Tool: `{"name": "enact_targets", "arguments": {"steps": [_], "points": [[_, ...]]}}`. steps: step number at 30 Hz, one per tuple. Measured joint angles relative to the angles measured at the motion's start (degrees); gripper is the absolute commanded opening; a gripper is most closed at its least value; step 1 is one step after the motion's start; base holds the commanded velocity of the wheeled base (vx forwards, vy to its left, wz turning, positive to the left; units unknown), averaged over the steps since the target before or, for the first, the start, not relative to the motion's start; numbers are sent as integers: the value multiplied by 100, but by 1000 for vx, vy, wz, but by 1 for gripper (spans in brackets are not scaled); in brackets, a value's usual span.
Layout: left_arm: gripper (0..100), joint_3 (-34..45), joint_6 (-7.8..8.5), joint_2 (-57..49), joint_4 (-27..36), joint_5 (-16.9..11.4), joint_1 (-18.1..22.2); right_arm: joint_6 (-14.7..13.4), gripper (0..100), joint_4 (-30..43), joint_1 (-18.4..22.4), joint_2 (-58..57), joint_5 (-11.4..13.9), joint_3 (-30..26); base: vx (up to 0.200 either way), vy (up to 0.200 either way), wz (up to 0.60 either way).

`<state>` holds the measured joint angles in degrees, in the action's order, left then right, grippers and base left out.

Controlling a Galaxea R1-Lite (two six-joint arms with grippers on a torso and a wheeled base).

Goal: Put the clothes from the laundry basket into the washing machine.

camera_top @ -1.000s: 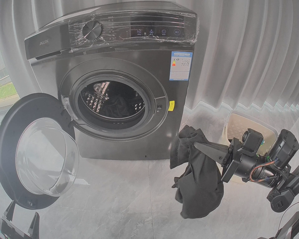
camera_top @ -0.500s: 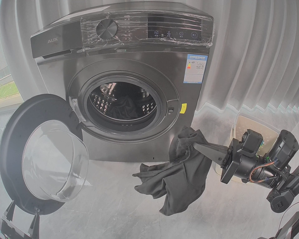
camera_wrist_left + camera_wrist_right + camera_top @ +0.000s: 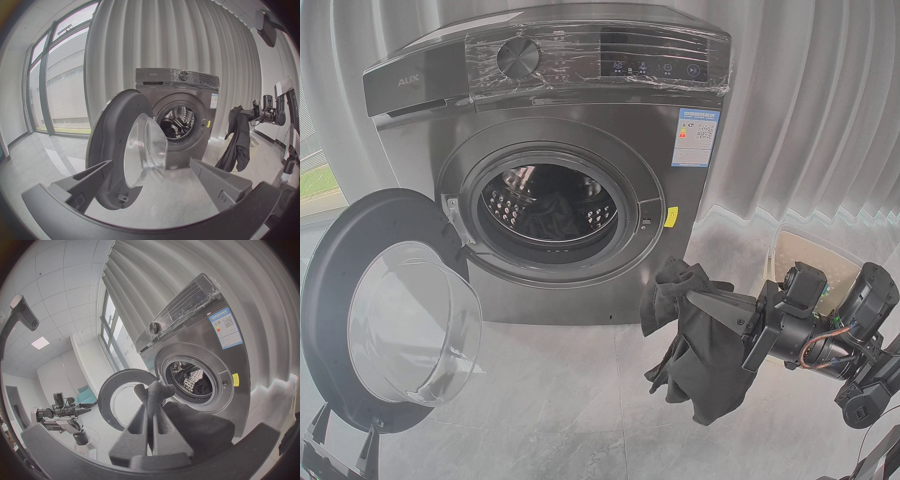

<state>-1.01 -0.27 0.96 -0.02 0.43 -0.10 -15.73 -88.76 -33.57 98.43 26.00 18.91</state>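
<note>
grey tiled floor (image 3: 550, 387), white curtain (image 3: 800, 125) behind. one washing machine (image 3: 562, 100) stands with its door (image 3: 337, 281) swung open. the right end effector (image 3: 694, 294) is closed on one black garment (image 3: 706, 362), which hangs below it before the machine. a second dark garment (image 3: 550, 215) lies inside the machine. one laundry basket (image 3: 800, 256) stands by the curtain. the left end effector (image 3: 150, 162) is open, low near the door.

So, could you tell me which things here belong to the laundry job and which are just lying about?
Job: black garment held by right hand; washing machine, open door; laundry basket; dark clothing in drum.
Lying about: curtain; window.
</note>
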Motion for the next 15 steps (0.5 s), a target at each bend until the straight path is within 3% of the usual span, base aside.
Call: {"name": "enact_targets", "arguments": {"steps": [15], "points": [[100,0,5,0,2,-5,0,7,0,2,1,2,0,0,0,0,0]]}}
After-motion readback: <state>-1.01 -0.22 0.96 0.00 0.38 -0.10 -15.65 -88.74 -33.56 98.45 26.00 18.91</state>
